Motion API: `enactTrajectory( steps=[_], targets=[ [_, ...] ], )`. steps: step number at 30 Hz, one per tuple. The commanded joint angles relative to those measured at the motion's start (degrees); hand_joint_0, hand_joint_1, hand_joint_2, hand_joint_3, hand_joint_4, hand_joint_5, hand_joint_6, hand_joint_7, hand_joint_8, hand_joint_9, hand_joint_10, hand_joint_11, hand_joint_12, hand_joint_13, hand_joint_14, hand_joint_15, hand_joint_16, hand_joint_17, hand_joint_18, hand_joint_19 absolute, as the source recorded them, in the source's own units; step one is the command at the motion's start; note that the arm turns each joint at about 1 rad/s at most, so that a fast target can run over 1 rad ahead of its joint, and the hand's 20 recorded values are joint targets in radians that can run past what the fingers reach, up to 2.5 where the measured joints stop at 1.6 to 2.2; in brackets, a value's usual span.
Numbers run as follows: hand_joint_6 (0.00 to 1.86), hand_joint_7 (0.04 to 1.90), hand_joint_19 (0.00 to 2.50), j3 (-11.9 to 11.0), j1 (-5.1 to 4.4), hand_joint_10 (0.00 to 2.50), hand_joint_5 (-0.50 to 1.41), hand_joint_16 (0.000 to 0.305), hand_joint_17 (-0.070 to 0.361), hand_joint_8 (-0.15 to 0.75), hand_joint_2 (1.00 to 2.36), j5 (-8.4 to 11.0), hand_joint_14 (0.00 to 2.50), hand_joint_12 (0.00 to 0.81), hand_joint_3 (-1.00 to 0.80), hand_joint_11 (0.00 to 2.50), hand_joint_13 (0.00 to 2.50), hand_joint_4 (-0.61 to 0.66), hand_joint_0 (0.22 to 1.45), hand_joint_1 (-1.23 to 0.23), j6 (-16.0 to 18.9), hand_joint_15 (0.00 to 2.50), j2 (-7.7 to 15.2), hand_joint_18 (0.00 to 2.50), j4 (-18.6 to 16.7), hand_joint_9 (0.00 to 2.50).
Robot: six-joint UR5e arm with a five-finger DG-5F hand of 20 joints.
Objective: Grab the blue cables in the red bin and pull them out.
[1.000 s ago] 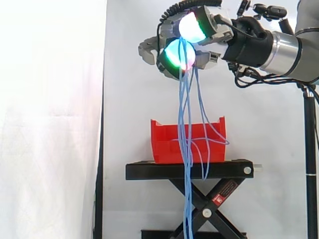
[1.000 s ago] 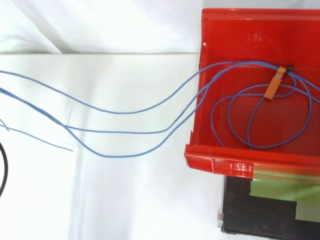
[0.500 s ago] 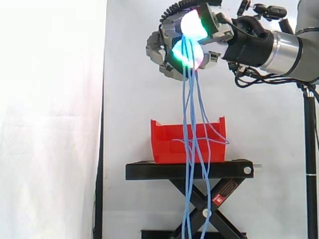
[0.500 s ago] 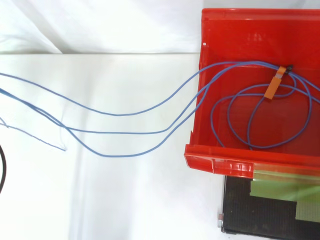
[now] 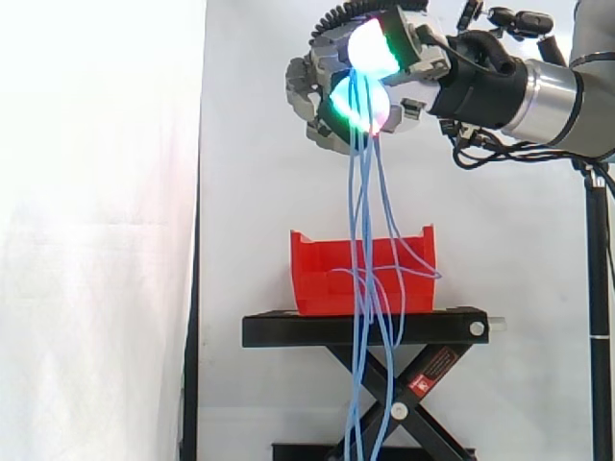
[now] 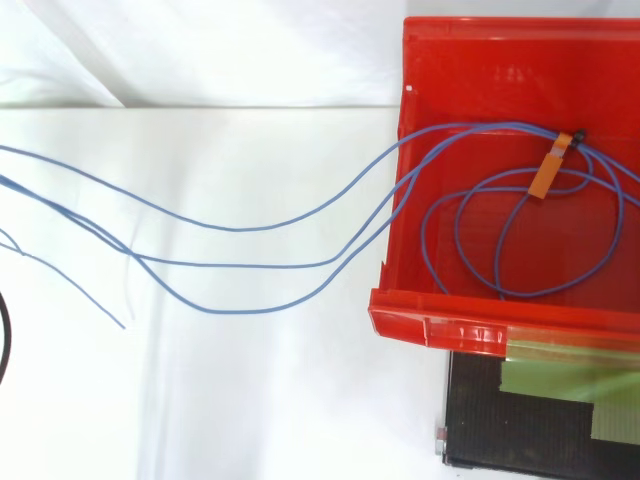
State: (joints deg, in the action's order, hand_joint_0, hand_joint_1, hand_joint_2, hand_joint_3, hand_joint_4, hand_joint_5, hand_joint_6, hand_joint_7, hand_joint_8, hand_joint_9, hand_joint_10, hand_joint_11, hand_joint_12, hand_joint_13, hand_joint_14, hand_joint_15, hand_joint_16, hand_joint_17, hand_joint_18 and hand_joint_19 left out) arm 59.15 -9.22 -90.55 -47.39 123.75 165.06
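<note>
1. Black stand [image 5: 365,328] well below the hand, carrying the bin.
2. Red bin [image 5: 322,274] beneath the hand, loops coiled inside.
3. Hand [image 5: 312,96] clenched round the cable bundle.
4. Blue cables [image 5: 365,221] hanging near-vertical from the hand, crossing bin wall and stand.
5. Orange tag [image 6: 549,172] on the loops in the bin.

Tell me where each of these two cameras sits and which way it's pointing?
Side view: beside the work at about its height, looking level across at the red bin on the black stand; the arm enters from the right, its hand shut on the blue cables above the bin.
Top view: overhead, looking down into the red bin, cables trailing out over its left wall.
Shared: the same red bin, stand and blue cables.
</note>
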Motion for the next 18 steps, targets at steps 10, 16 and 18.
enactTrajectory(
  steps=[10, 16, 18],
  targets=[
    [0.95, 0.33, 1.67, 0.00, -0.10, 2.50, 0.65, 0.053, 0.120, 0.376, 1.00, 0.03, 2.50, 0.435, -1.00, 0.41, 0.94, 0.07, 0.82, -0.91, -0.02, 0.51, 0.00, 1.24, 0.26, 0.04],
    [0.93, 0.33, 1.63, 0.00, -0.10, 2.50, 0.64, 0.053, 0.120, 0.373, 1.00, 0.03, 2.50, 0.432, -1.00, 0.39, 0.92, 0.04, 0.82, -0.91, -0.02, 0.50, 0.00, 1.21, 0.44, 0.02],
    [0.92, 0.33, 1.60, 0.00, -0.10, 2.50, 0.65, 0.053, 0.120, 0.368, 1.00, 0.03, 2.50, 0.430, -1.00, 0.38, 0.92, 0.02, 0.82, -0.91, -0.02, 0.49, 0.00, 1.21, 0.53, 0.02]
  ],
)
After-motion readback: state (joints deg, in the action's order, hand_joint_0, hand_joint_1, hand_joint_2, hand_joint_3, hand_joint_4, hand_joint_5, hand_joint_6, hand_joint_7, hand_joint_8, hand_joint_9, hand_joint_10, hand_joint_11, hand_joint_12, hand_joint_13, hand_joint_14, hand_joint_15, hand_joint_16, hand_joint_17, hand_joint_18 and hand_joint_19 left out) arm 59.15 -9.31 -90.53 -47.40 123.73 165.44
